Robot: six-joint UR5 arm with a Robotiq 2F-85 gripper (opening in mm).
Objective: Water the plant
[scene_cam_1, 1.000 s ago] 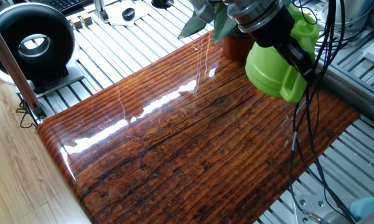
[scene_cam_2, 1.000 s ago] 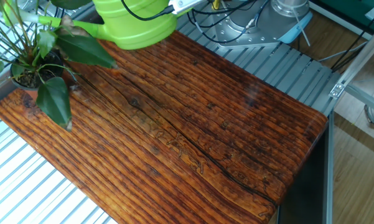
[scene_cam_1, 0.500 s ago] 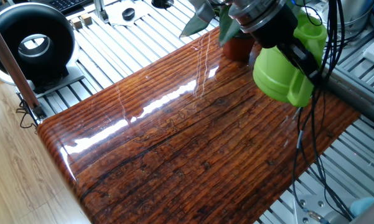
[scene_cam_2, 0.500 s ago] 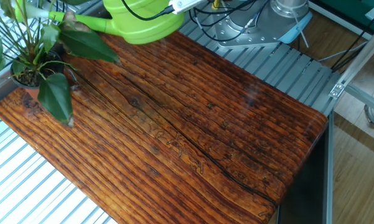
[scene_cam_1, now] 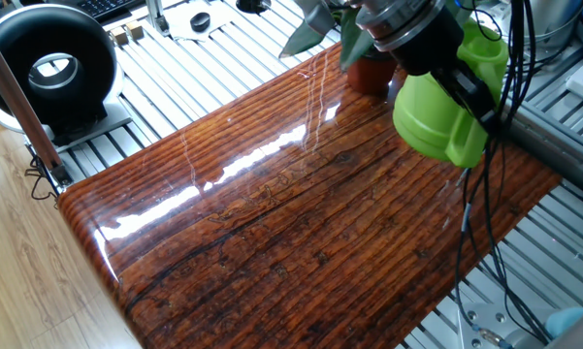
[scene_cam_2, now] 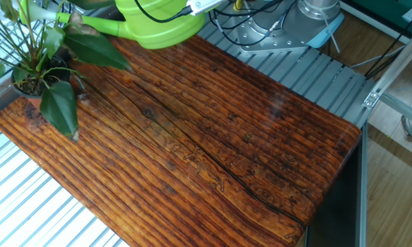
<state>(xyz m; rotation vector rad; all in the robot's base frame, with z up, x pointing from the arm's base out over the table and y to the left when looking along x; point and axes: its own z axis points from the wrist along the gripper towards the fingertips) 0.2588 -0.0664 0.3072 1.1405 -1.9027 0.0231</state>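
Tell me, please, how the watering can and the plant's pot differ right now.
The can is lime green; the pot is reddish-brown. The can is the bigger. The can hangs above the table, carried by the arm, spout towards the plant; the pot stands on the table. Both sit at one end.

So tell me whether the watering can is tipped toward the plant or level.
Tipped. The watering can hangs off the table, spout angled at the plant. Water flow: cannot tell.

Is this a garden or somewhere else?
Probably a robotics lab, not a garden: the wooden board sits on a metal-slat bench, with cables hanging and a keyboard behind.
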